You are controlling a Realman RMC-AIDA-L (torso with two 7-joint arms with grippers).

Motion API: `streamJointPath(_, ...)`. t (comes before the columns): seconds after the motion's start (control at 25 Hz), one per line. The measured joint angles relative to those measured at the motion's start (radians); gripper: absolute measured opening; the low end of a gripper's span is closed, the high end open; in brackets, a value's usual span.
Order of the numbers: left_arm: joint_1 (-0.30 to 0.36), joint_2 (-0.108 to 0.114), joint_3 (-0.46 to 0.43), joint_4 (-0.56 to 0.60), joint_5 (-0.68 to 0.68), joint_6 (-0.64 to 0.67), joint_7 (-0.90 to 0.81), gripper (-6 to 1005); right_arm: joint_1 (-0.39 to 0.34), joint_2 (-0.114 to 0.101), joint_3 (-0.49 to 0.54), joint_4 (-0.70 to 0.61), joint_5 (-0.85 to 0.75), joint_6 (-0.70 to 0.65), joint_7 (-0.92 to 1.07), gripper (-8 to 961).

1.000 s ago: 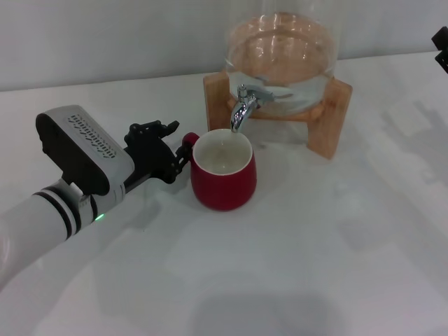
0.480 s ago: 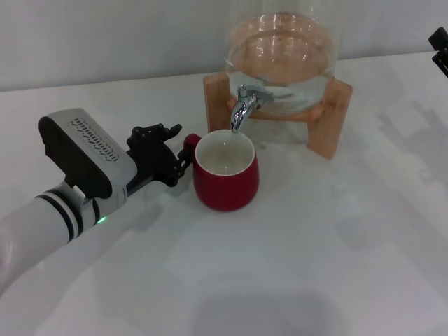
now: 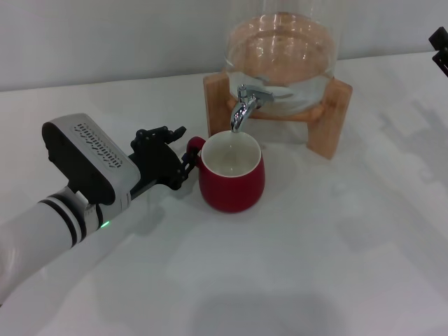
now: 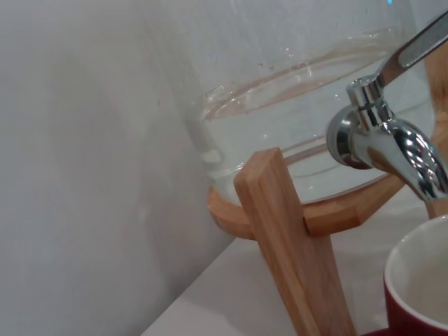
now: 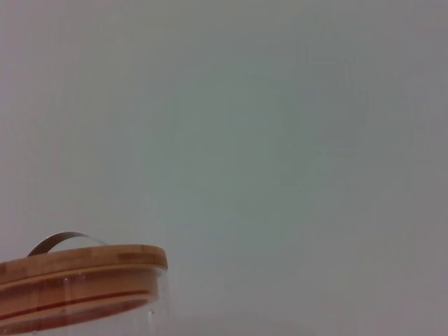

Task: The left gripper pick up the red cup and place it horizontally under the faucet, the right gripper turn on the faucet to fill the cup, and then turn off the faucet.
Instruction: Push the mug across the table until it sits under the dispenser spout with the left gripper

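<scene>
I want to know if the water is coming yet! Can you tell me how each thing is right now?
red cup: upright on the table, under the spout, looks empty.
faucet: no water running.
glass jar: partly full of water, sitting in its wooden stand.
left gripper: part open, at the cup's handle.
right gripper: at the far right edge, away from the faucet.

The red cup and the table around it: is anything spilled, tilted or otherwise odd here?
Nothing stands out. The red cup stands upright under the faucet, the left gripper is at its handle, and no water shows on the table.
</scene>
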Motion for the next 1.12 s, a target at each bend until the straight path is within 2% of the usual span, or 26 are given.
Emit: streamJointPath(1.12, 0.001, 0.000, 0.003, 0.005, -0.028, -0.015, -0.012, 375, 0.011, 0.000, -0.002, 0.000, -0.001, -0.007, 0.000, 833)
